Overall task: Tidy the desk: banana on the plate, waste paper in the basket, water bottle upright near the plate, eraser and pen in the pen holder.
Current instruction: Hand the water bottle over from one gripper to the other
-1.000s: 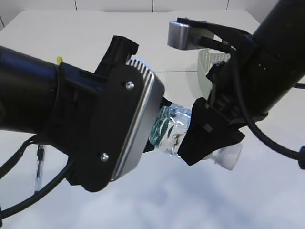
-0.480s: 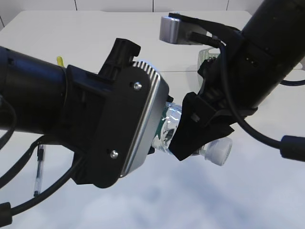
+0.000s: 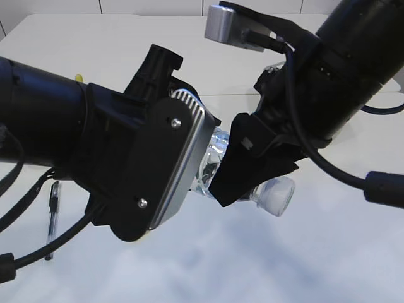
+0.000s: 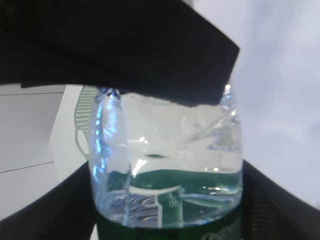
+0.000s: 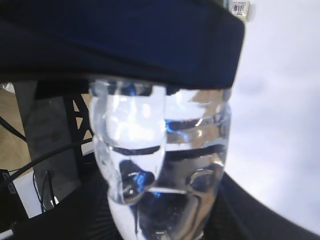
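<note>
Since a second ago, water bottle (image 3: 268, 189) has shifted slightly left and up in the exterior view, still cap-down toward 4 o'clock. Held off the table (image 3: 328, 259), lying tilted. Left gripper (image 3: 203, 165): clamped on the labelled base end. Right gripper (image 3: 243, 180): clamped near the neck. Pen (image 3: 52, 218): lying on the table at 9 o'clock. Basket (image 3: 268, 79): behind the right arm, at 1 o'clock.

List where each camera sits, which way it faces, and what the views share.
Exterior: in front of the desk, angled down on both arms; left gripper, right gripper, pen.
Left wrist: on the left arm, looking along its fingers at the water bottle.
Right wrist: on the right arm, facing the bottle.
Shared: the bottle.
</note>
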Controlling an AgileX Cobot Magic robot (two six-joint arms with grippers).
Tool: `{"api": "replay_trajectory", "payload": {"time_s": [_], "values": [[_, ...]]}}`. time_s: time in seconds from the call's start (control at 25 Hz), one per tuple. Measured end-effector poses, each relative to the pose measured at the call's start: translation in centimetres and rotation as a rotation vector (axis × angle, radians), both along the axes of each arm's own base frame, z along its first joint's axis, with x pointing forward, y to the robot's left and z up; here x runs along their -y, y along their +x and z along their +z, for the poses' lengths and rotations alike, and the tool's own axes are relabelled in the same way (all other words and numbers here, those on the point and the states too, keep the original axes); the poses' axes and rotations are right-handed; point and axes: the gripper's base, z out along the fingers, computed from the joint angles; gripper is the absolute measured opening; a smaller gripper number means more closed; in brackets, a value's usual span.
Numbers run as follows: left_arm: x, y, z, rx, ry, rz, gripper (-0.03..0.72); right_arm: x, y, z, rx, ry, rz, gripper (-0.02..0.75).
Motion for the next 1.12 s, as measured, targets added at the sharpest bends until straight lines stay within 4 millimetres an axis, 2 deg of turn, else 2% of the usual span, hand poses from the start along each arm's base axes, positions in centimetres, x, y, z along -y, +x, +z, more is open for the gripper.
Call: {"api": "replay_trajectory", "payload": {"time_s": [0.2,0.52,0.88,1.12], "values": [[0.1,0.1,-0.2,0.004,0.012,-0.003,0.573,-0.2,-0.1,0.1,-0.009,0.025,0.005,0.328],[1.2,0.9,-1.7,0.005,0.012,-0.006,0.569,-0.1,-0.1,0.0,0.001,0.009,0.012,0.328],[0.1,1.8,-1.7,-0.011,0.033,0.040,0.560,-0.1,0.0,0.0,0.009,0.008,0.012,0.327],[0.1,1.8,-1.7,-0.017,0.028,0.045,0.507,-0.1,-0.1,0.1,0.004,0.014,0.012,0.327]]}}
